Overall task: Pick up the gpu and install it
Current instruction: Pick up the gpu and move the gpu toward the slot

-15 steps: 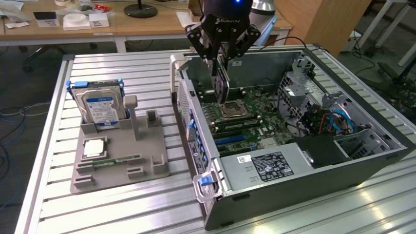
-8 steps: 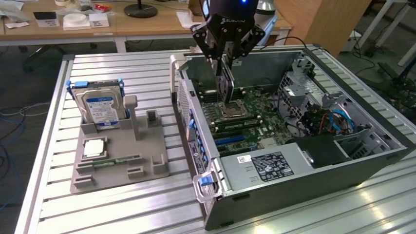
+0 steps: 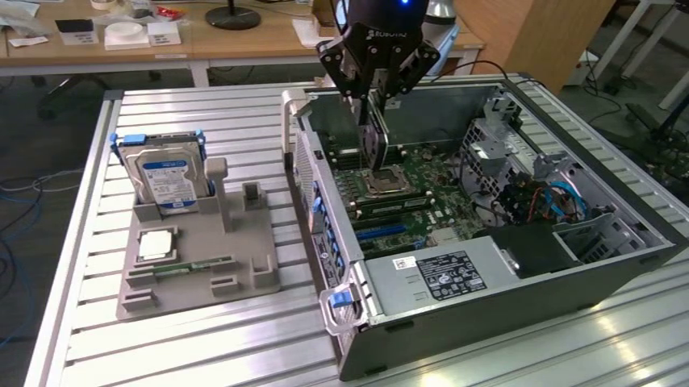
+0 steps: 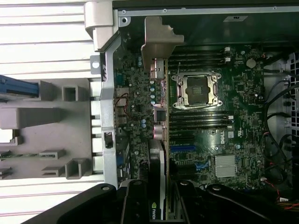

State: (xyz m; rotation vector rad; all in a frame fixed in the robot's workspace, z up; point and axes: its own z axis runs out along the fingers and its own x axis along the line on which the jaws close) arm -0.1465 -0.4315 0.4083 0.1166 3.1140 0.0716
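Pinching the graphics card [image 3: 376, 143] by its top edge with the gripper [image 3: 375, 98], we are holding it upright over the motherboard [image 3: 418, 219] inside the open computer case [image 3: 517, 314]. We are judging it light, stiff and fragile, so gripping it across its thickness looks safest.

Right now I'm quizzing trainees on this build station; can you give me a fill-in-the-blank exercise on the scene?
The gripper is shut on the ____. The hard drive has a ____ label. It stands in a gray holder on the exterior view's ____ of the computer case.
Missing words: gpu; blue; left.
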